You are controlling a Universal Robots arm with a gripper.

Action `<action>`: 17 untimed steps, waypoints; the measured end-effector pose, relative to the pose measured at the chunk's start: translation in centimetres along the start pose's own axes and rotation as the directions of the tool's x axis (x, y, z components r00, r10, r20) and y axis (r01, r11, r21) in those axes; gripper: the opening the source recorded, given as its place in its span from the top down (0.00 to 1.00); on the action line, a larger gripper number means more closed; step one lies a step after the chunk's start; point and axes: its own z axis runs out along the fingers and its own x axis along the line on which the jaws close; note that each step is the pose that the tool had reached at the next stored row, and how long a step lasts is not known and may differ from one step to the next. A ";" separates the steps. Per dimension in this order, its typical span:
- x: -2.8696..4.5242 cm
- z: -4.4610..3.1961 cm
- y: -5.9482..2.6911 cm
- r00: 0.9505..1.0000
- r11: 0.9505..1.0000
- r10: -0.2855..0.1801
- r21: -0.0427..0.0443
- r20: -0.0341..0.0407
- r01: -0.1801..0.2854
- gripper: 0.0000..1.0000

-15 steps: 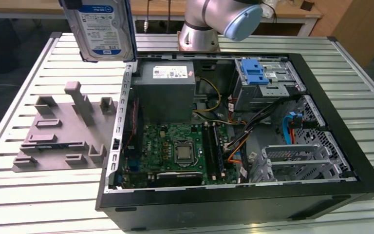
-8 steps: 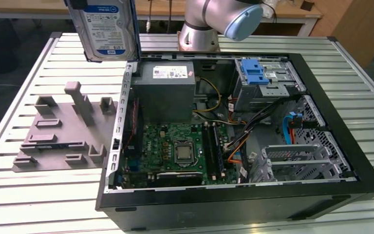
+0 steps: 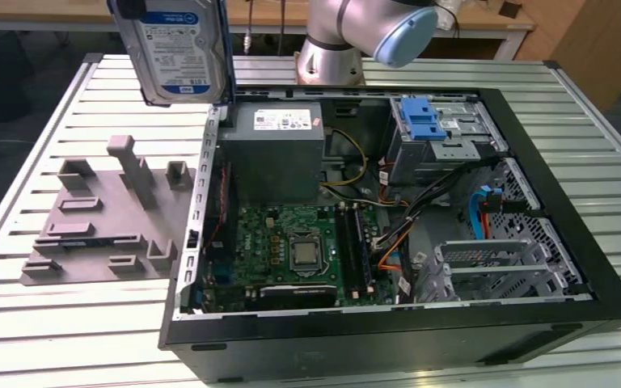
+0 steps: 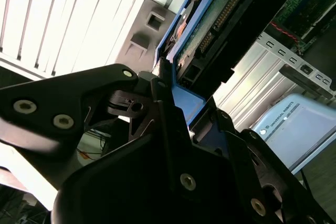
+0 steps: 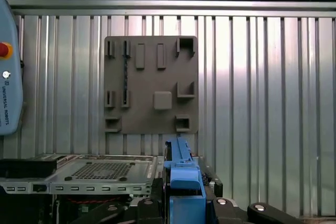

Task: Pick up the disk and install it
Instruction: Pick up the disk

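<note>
The disk [image 3: 175, 48] hangs upright in the air over the slatted table, just off the open computer case's far corner on the exterior view's left. Its white-and-blue label faces the camera, and a blue carrier runs along its edge. In the second wrist view my gripper [image 4: 189, 109] is shut on the carrier's blue frame, with the disk's green circuit side [image 4: 210, 30] showing beyond the fingers [image 4: 164, 95]. The first wrist view looks along the blue carrier edge [image 5: 184, 179], which is held between the black fingers [image 5: 223, 204].
The open computer case [image 3: 397, 327] lies on its side on the table [image 3: 30, 323], with motherboard [image 3: 300, 242], power supply [image 3: 278, 145] and a metal drive cage under a blue bracket [image 3: 424, 121]. A grey fixture plate [image 3: 106, 218] lies beside the case. The arm's base [image 3: 332, 56] stands behind it.
</note>
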 end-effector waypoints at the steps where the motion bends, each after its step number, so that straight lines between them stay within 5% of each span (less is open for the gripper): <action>1: 0.18 0.00 -0.02 1.000 1.000 0.000 0.000 0.000 0.000 0.64; 6: 0.94 -0.02 -0.20 1.000 1.000 0.000 0.000 0.000 0.000 0.64; 17: 1.16 -0.05 -1.69 1.000 1.000 0.000 0.000 0.000 0.000 0.64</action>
